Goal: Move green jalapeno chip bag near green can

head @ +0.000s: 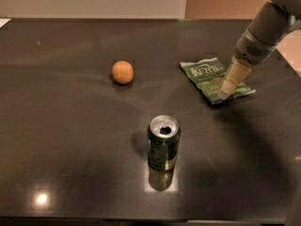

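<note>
Your gripper (225,93) comes in from the upper right on the grey arm (266,31). Its cream-coloured end is angled down and to the left, and its tip sits over the right half of the green jalapeno chip bag (204,74). The tip looks to be at the foil, though you cannot confirm contact from this view. Open, closed or pinching the bag: you cannot tell, because the cream end reads as a single tapered shape.

The bag lies flat on the dark glossy table (70,131), right of centre and toward the far side. Its white lettering faces up at the far-left end, and its long axis runs from far-left to near-right.

The green can (163,146) stands upright near the middle of the table, toward the front. Its silver top and dark drinking hole face the camera, and its reflection shows on the surface just below it.

Bag and can are well apart, with the bag up and to the right of the can.

An orange ball (122,72) rests left of the bag and beyond the can, touching neither.
</note>
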Controlling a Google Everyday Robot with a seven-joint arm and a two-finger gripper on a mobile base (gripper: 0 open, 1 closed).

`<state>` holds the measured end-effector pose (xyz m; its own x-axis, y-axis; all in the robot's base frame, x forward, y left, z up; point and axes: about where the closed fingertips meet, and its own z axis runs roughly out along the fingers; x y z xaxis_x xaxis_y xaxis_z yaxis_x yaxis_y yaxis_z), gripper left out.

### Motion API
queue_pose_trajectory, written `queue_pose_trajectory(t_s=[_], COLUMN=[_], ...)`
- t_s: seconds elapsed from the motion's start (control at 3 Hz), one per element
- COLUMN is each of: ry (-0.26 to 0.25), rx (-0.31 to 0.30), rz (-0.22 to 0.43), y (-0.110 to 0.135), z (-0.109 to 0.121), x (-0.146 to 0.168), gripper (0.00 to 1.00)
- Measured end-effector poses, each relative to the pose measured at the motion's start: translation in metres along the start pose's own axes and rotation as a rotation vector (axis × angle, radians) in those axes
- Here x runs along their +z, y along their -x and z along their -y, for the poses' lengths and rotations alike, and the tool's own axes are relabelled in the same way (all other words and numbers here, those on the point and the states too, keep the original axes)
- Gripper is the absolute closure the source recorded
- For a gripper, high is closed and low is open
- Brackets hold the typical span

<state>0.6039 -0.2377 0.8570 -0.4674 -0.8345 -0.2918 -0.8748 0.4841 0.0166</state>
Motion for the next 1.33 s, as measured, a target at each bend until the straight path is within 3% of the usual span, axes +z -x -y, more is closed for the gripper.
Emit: queue_pose_trajectory(t_s=[1.0, 1.33], ry=[0.023, 0.031], rx=[0.013, 0.025], rz=[0.009, 0.02], y=[-0.007, -0.011], z=[0.014, 0.014], x=[0.026, 0.027], gripper=[0.03, 0.26])
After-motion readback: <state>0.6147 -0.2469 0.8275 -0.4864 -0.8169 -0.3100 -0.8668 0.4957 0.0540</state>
